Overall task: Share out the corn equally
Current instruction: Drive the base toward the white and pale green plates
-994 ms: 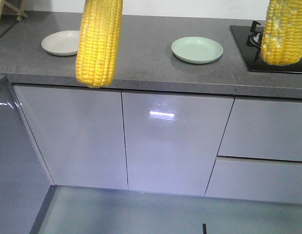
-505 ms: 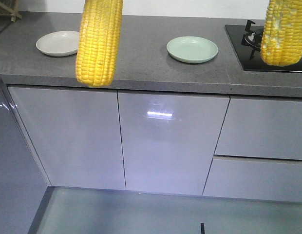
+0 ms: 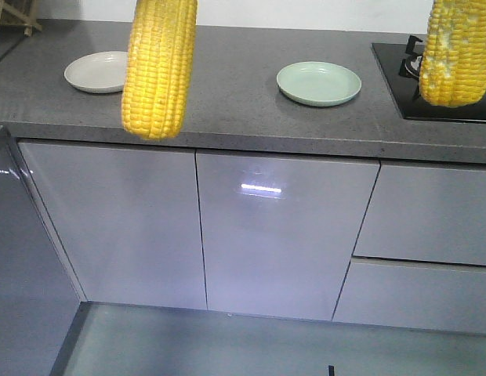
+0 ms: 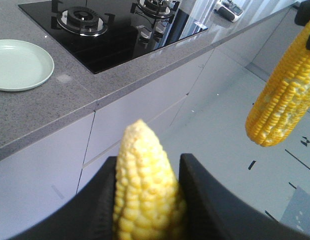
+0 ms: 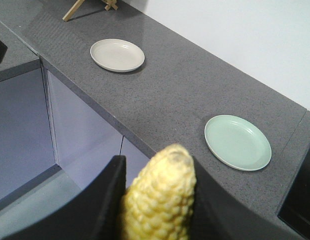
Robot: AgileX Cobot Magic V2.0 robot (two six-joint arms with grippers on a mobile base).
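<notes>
Left claw (image 4: 147, 167): clamped on a plain yellow corn cob (image 3: 159, 66), held clear of the grey speckled stone desk (image 3: 227, 102).
Right claw (image 5: 156, 175): clamped on a whitish-patched yellow corn cob (image 3: 456, 51).
Desk: round cream plate (image 3: 97, 71) and round pale-green plate (image 3: 319, 83), well apart.

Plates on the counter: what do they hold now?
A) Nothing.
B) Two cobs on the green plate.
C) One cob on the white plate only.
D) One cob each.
A: the white plate and the green plate lie bare; the left gripper holds the left cob and the right gripper holds the right cob, clear of the plates.
</notes>
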